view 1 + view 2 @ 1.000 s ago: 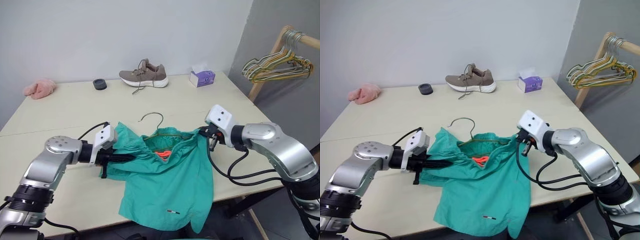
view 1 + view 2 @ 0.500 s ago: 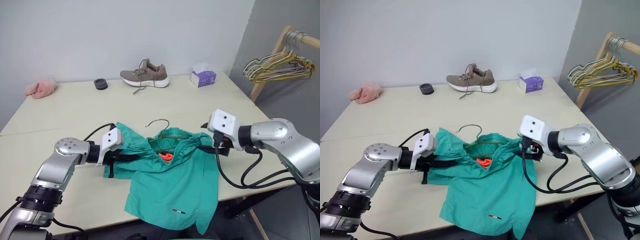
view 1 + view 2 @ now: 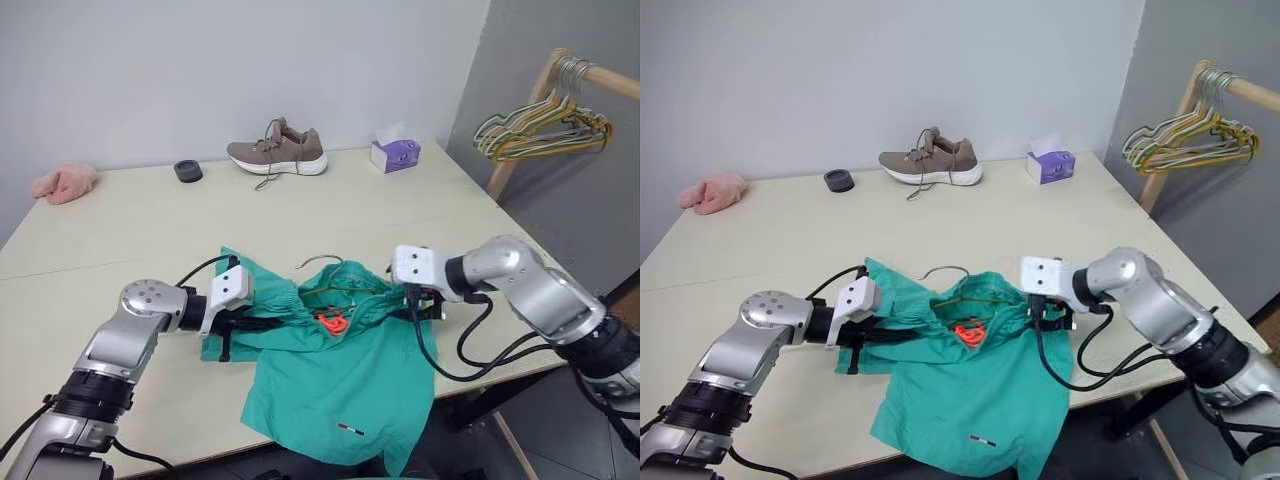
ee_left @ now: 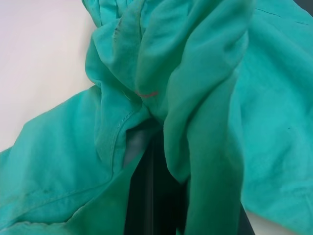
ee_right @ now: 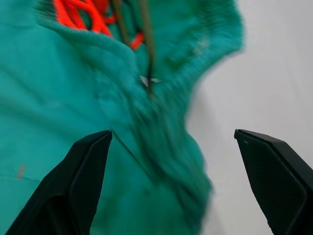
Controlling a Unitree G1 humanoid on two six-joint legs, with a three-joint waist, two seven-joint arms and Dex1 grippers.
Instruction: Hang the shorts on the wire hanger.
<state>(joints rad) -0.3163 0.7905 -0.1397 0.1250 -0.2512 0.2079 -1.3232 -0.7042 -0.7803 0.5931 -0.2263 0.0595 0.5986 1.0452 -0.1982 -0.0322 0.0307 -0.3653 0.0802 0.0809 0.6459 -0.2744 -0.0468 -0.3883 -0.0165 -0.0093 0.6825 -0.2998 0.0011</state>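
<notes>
Teal shorts (image 3: 335,385) are lying across the table's (image 3: 120,230) near edge, waistband running nine to three. Left gripper (image 3: 250,322) is clamping its nine-o'clock end; right gripper (image 5: 181,176), fingers spread, is hovering nearer the three-o'clock end. Beyond, at twelve, wire hanger (image 3: 322,264) is poking out.

The bench (image 3: 120,225) is a pale cream surface set against a light wall. Along its far edge, from the robot's left to right, lie a pink fluffy cloth (image 3: 63,183), a small dark round object (image 3: 187,171), a brown shoe (image 3: 277,154) with a white sole and loose laces, and a purple tissue box (image 3: 394,153). Beyond the bench's right end, a wooden rack (image 3: 528,113) carries a bunch of yellow-green and silver hangers (image 3: 543,119).
</notes>
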